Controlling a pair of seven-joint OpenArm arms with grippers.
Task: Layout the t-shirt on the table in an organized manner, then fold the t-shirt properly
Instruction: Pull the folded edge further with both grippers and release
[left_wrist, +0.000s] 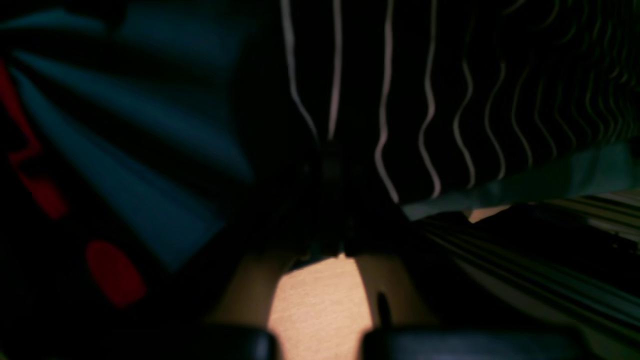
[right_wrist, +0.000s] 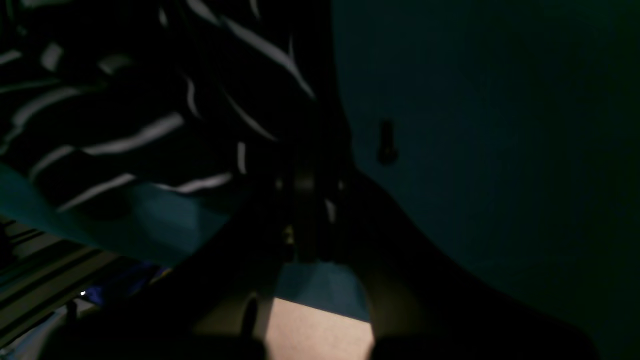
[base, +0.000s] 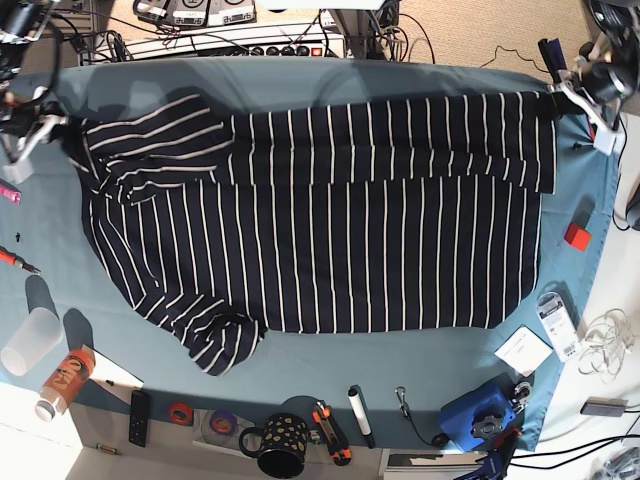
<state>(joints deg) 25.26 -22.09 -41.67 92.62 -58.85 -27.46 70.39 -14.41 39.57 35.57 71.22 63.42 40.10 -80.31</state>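
Note:
The dark striped t-shirt (base: 350, 250) lies spread across the teal table (base: 300, 85), with its top part doubled over in a band along the far side. My left gripper (base: 567, 92) is shut on the shirt's far right corner, and in the left wrist view the striped fabric (left_wrist: 450, 100) runs into its jaws (left_wrist: 330, 160). My right gripper (base: 45, 125) is at the far left, shut on the shirt's edge by the sleeve. In the right wrist view the fabric (right_wrist: 125, 100) bunches at the jaws (right_wrist: 305, 185) beside the teal cloth (right_wrist: 475, 125).
A red block (base: 577, 236) and white cards (base: 525, 350) lie right of the shirt. A clear cup (base: 30, 340), an orange can (base: 62, 380), a spotted black mug (base: 275, 445), a marker (base: 358, 415) and a blue tool (base: 480, 415) line the near edge. A power strip (base: 240, 45) sits behind.

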